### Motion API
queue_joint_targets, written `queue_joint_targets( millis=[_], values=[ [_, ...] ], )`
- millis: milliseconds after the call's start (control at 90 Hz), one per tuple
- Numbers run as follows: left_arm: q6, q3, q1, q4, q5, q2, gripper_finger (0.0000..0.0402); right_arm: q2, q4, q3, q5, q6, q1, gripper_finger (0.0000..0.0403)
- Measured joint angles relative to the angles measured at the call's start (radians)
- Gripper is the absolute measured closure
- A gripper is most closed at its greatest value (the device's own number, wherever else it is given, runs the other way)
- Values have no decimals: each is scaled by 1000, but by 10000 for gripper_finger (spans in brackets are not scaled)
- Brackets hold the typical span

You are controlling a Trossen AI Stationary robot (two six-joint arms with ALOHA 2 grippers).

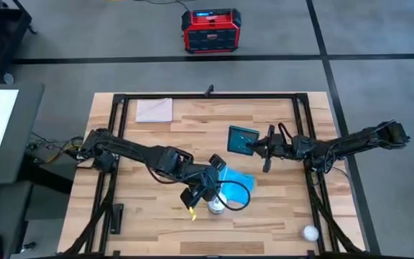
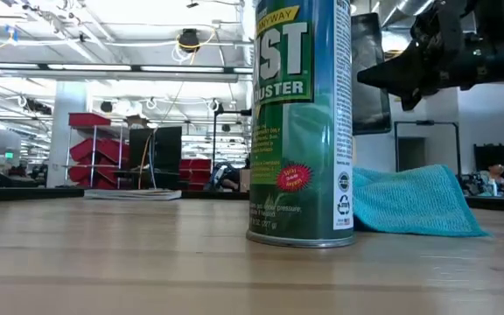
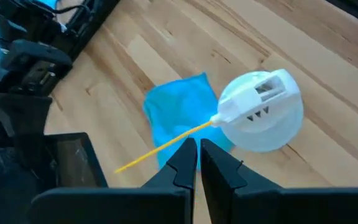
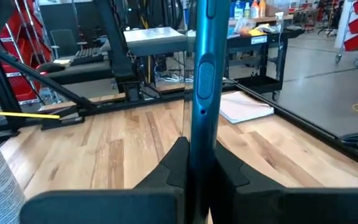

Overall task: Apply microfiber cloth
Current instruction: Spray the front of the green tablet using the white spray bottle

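Microfiber cloth: the sky-blue microfiber cloth lies crumpled on the wooden table, just beyond the left jaws and touching or nearly touching the duster can; nothing grips it.

Left gripper: the left gripper hovers above the can and the cloth's near edge, its jaws pressed together on nothing.

Duster can: the green aerosol duster can stands upright right below the left jaws, its white nozzle cap and yellow straw pointing across the cloth.

Right gripper: the right gripper is clamped on the edge of the dark teal tablet, holding it on edge above the table, well apart from the cloth.

Risk, can: a descent toward the cloth from here would likely clip the cap or straw and topple the can, since it stands right beside the fabric.

Risk, cloth: closed jaws cannot pinch the fabric; they would need to part first or merely push it along.

Risk, tablet: held by one thin edge, the slab could pivot or slip once wiping pressure lands.

Background: a grey-beige sheet lies at the far edge.
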Motion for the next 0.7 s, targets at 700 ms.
queue_joint_targets(
  millis=[700],
  values=[
    [27,69,-6,6,8,2,402,149,10,92,4,-40,-2,391]
  ],
)
